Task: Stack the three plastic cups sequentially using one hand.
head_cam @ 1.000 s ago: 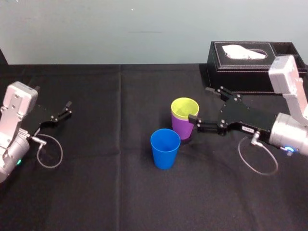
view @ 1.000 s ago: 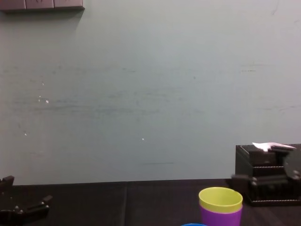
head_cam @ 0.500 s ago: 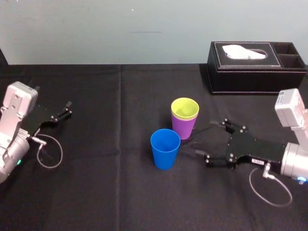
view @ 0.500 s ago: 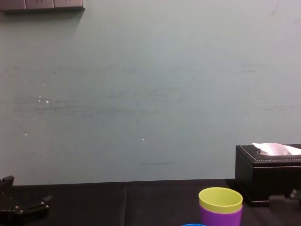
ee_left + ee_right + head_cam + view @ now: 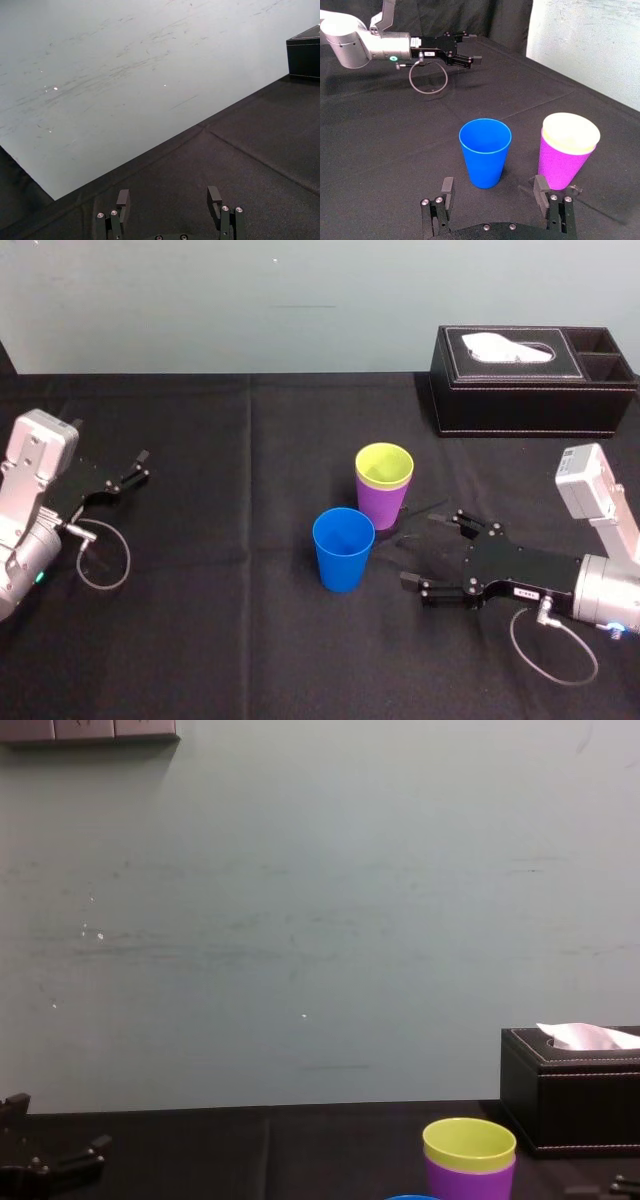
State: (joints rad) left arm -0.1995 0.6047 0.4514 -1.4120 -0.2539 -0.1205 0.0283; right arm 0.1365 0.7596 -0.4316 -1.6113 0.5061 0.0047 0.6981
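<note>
Head view has the yellow-green cup (image 5: 384, 464) nested in the purple cup (image 5: 381, 506), so one stacking looks done; the blue cup (image 5: 343, 548) stands just beside them, not yet stacked. Right gripper (image 5: 420, 550) lies near both, fingers apart, empty. Left gripper (image 5: 135, 468) sits parked far left, fingers apart

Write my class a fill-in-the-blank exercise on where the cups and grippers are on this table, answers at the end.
The yellow-green cup sits nested in the ____ cup.
The blue cup stands upright beside them, and is ____ inside.
The right gripper is near the cups with its fingers ____.
The left gripper, parked far from the cups, holds ____.
Missing words: purple; empty; open; nothing.
</note>
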